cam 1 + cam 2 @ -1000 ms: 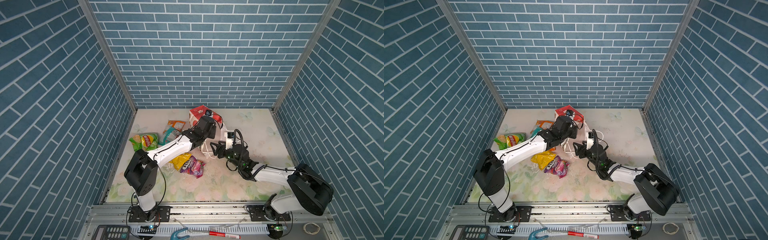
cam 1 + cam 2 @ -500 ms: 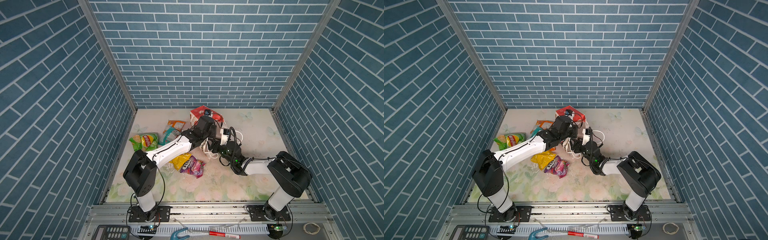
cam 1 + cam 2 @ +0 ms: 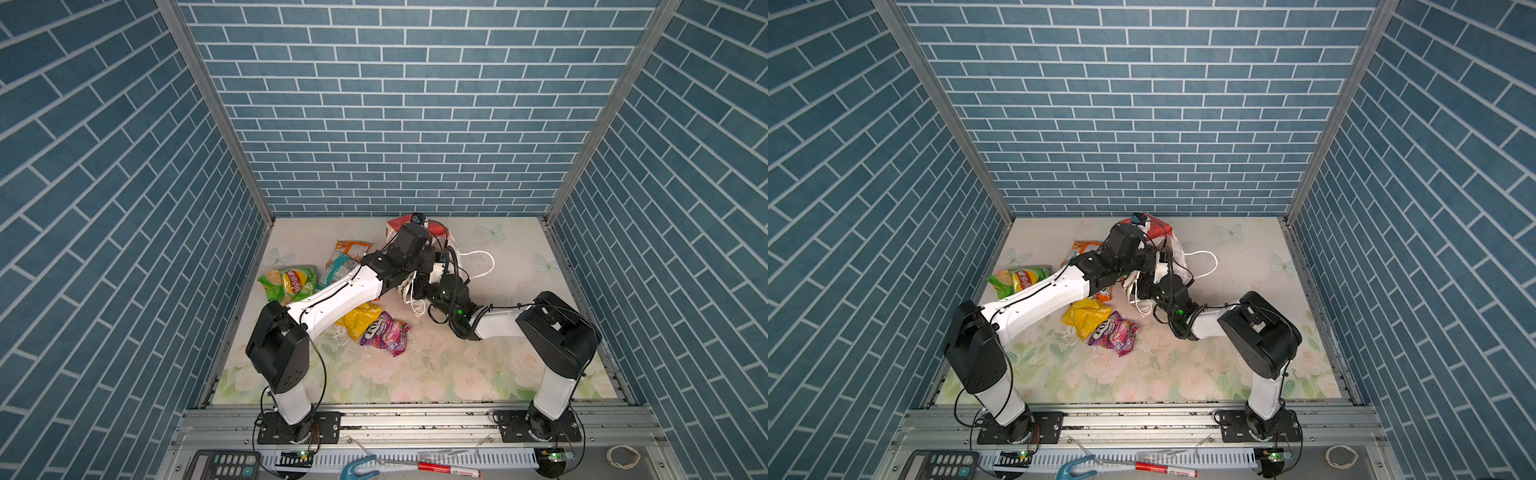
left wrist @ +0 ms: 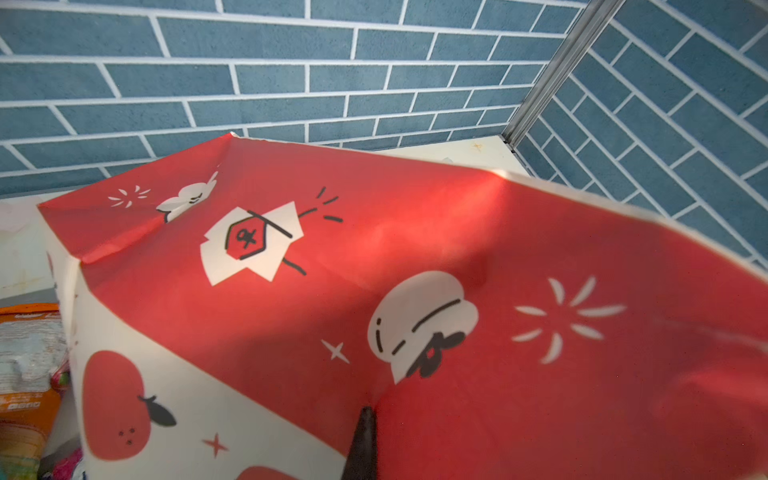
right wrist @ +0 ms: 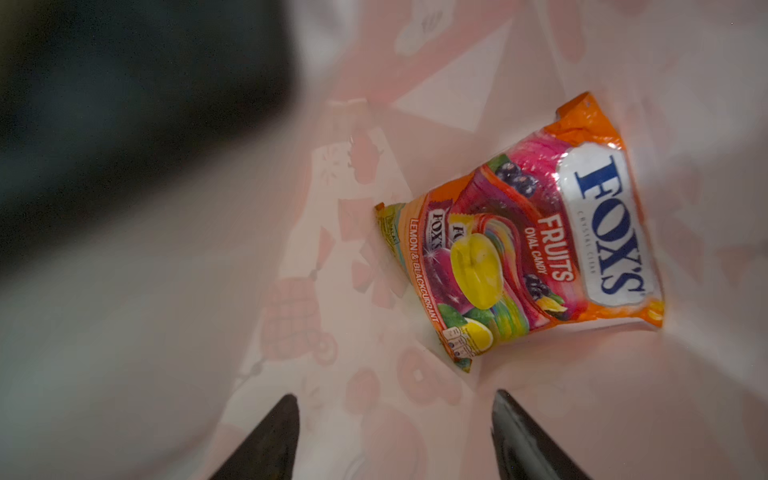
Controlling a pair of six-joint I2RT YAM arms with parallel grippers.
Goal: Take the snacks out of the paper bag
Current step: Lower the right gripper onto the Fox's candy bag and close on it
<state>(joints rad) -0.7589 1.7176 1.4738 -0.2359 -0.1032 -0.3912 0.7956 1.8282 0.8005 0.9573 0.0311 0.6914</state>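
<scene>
The left arm (image 3: 336, 293) and right arm (image 3: 496, 326) share one build. Each has glossy white link shells dotted with small dark screw heads, joined by bulky matte-black joint housings (image 3: 278, 353). Each rises from a black base plate (image 3: 298, 429) with screws at its corners. Black cables (image 3: 456, 266) loop loosely along the links and round the wrists. A green light (image 3: 459, 311) glows on the right wrist, and a small blue-faced camera (image 3: 418, 217) sits on the left wrist. The right hand (image 5: 395, 440) ends in two black, tapering fingers (image 5: 272, 440). The left hand (image 4: 363, 436) shows only one dark pointed tip.
</scene>
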